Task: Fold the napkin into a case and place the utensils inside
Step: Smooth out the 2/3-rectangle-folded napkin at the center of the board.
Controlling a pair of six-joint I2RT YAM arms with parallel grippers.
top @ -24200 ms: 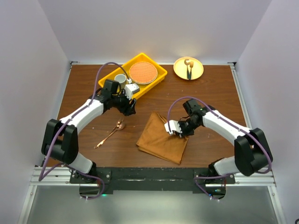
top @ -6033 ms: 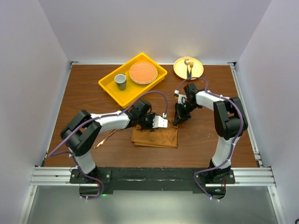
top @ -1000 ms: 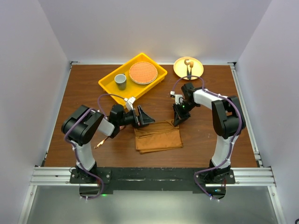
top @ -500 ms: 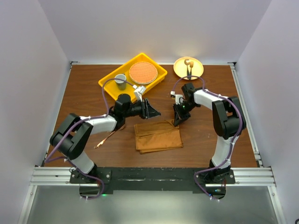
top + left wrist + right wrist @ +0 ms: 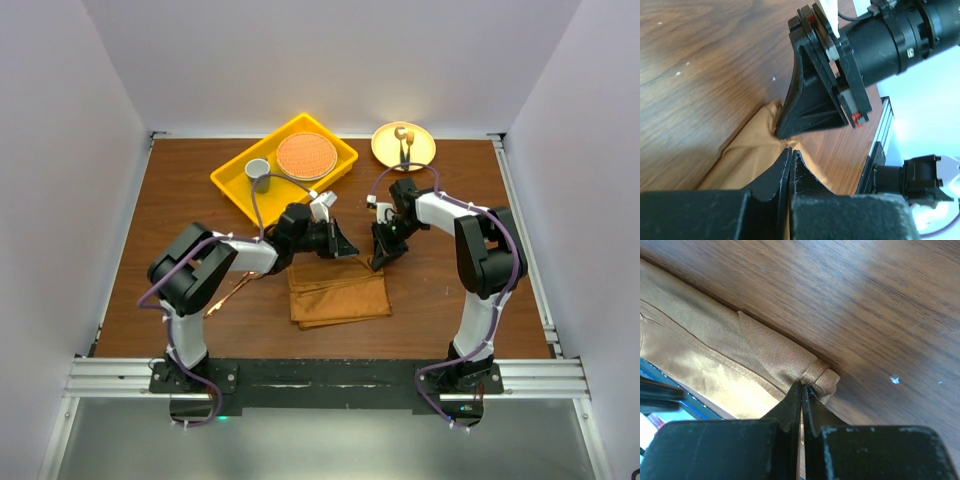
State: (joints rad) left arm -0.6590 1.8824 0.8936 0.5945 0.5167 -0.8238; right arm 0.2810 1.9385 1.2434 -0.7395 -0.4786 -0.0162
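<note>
Tabletop [image 5: 180, 200], top view: the napkin [image 5: 338, 298] lies near centre, a shade toward 6 o'clock. It is folded to a layered oblong with stepped edges showing. We judge the fold unfinished, since the cloth is wider than a narrow case.

Yellow tray [image 5: 342, 155] at 11 o'clock holds a grey cup [image 5: 258, 169] and an orange plate [image 5: 305, 155]. A small yellow plate [image 5: 422, 150] at 1 o'clock carries two short dark-handled utensils. None of these belongs to this step.

Right tool [image 5: 801, 390] is on the napkin's 1 o'clock corner. Its fingers are pressed together, pinching a small rolled tuck of cloth at their tips, and the fabric bunches toward the pinch. We read this as an anchor that pins the corner so the layers cannot slide while the other arm works.

Left tool [image 5: 790, 159] is at the napkin's 12 o'clock edge, just beside the right tool. Its fingers are pressed together, with only a hairline between them. Cloth shows directly behind the tips, but we cannot tell whether any is caught. Its place next to the anchor suits taking up the far edge for the next fold.

The spoon [image 5: 232, 289] lies at 9 o'clock of the napkin, apart from it and partly under the left arm. It is not yet inside any pouch.
</note>
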